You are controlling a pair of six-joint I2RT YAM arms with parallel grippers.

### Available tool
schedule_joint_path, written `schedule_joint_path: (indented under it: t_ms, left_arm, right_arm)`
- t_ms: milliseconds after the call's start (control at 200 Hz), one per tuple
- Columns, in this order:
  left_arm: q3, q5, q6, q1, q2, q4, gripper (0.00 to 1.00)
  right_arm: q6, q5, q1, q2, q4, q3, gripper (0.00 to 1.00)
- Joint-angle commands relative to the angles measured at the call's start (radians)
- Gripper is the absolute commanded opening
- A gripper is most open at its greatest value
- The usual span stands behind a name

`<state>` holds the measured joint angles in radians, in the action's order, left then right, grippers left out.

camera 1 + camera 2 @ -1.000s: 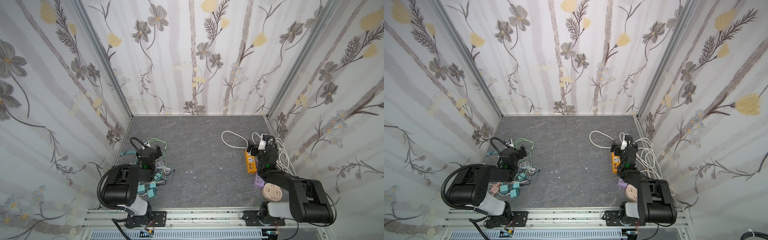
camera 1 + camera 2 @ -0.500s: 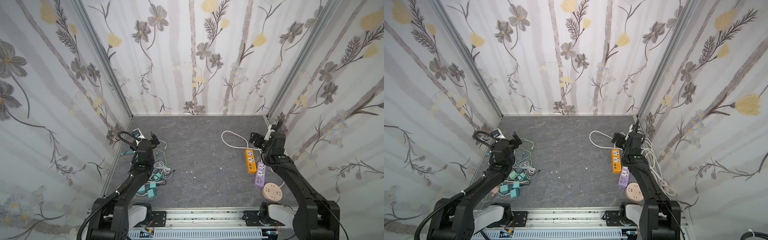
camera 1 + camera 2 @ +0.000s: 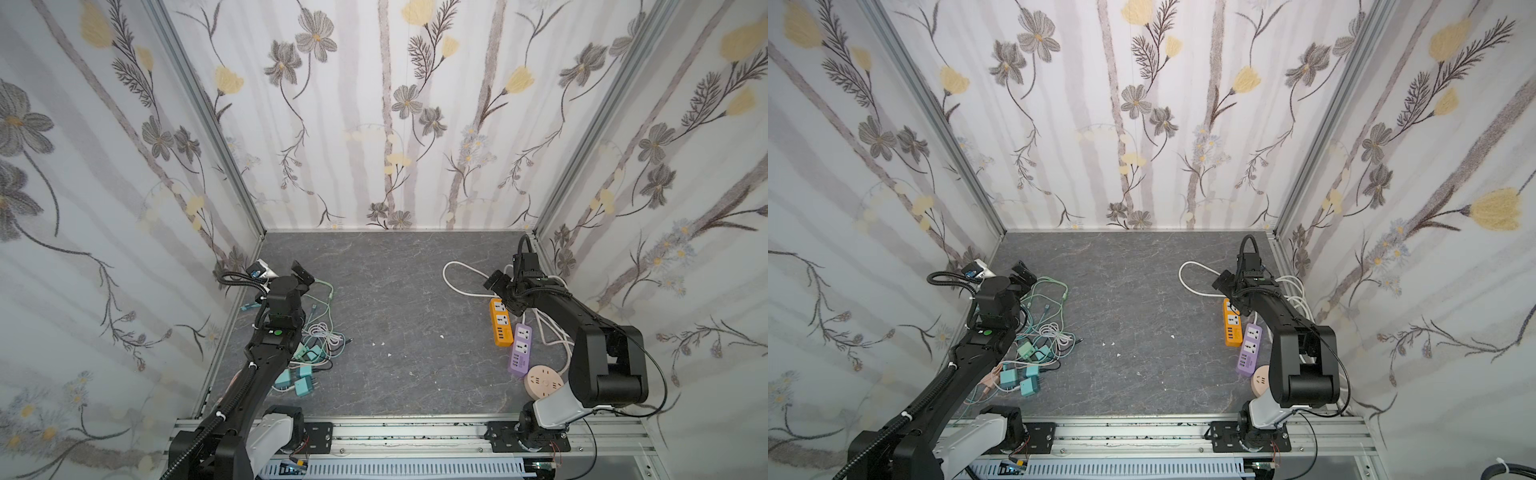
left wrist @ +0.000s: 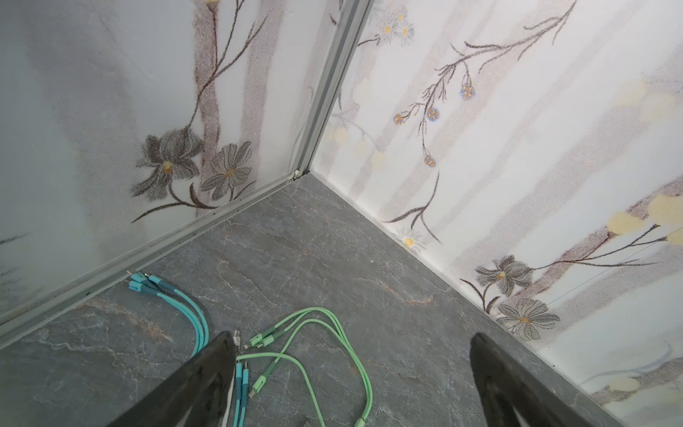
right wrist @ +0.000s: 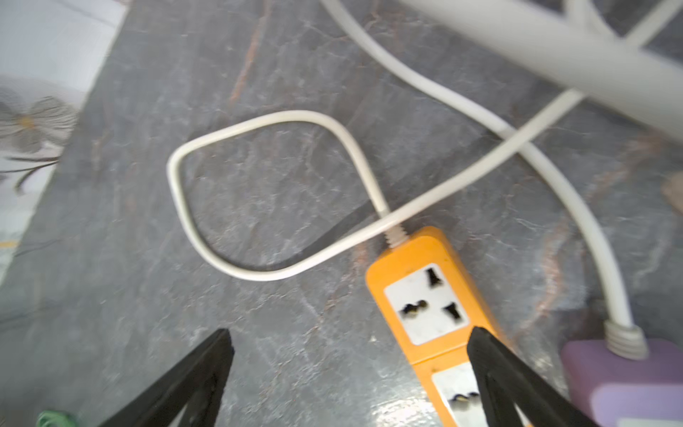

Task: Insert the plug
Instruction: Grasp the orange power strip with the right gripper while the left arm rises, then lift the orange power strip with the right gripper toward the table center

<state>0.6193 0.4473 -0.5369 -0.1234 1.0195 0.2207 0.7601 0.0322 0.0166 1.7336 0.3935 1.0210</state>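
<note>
The grey stone-look table (image 3: 395,291) carries the sockets on its right side. The orange power strip (image 3: 500,322) lies lengthwise, near to far, with white universal outlets on top and a white cord (image 5: 266,273) looping off its far end. Just beside it, nearer and to the right, lies the purple power strip (image 3: 521,351), and at that strip's near end sits the round beige socket (image 3: 544,380). None of the outlets that show has anything in it.

Well apart, at the near left, the teal plugs (image 3: 303,387) lie loose among a tangle of cables (image 3: 320,328). They are small square blocks with short pins.

The left arm stretches far along the left wall. The left gripper (image 4: 351,340) hangs over the far end of the tangle, above green leads (image 4: 325,321), with its jaws spread wide and nothing between them.

The right arm is bent at the elbow. The right gripper (image 5: 349,334) hovers above the far end of the orange strip, jaws likewise wide apart and empty.
</note>
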Motion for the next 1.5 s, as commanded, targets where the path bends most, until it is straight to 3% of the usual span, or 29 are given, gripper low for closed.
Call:
schedule_joint_path:
  t_ms: [0, 330, 455, 665, 834, 1049, 1179, 1294, 1494]
  left_arm:
    - [0.005, -0.017, -0.096, 0.001, -0.003, -0.062, 1.00]
    - [0.020, -0.011, -0.117, 0.002, 0.034, -0.127, 1.00]
    - [0.027, 0.000, -0.121, 0.002, 0.045, -0.145, 1.00]
    - [0.024, 0.027, -0.121, 0.002, 0.048, -0.165, 1.00]
    - [0.026, 0.041, -0.118, 0.002, 0.059, -0.178, 1.00]
    - [0.066, 0.017, -0.121, 0.002, 0.105, -0.243, 1.00]
    - [0.079, 0.073, -0.213, 0.002, 0.123, -0.291, 1.00]
    - [0.051, 0.020, -0.175, 0.002, 0.122, -0.211, 1.00]
    - [0.101, -0.091, -0.117, 0.001, 0.174, -0.255, 1.00]
  right_arm:
    - [0.074, -0.130, -0.001, 0.020, 0.104, -0.002, 0.99]
    - [0.077, -0.081, -0.002, 0.034, 0.124, -0.011, 0.99]
    - [0.071, 0.024, -0.001, 0.048, 0.113, -0.021, 0.99]
    - [0.087, 0.015, 0.012, 0.036, 0.118, -0.030, 0.99]
    - [0.081, 0.109, 0.038, 0.052, 0.102, -0.029, 0.99]
    - [0.142, 0.150, 0.132, 0.074, 0.091, -0.018, 0.99]
    - [0.226, 0.167, 0.228, 0.122, 0.054, 0.004, 0.99]
    - [0.293, 0.154, 0.314, 0.175, 0.050, 0.062, 0.99]
    - [0.403, 0.144, 0.437, 0.277, 0.033, 0.196, 0.99]
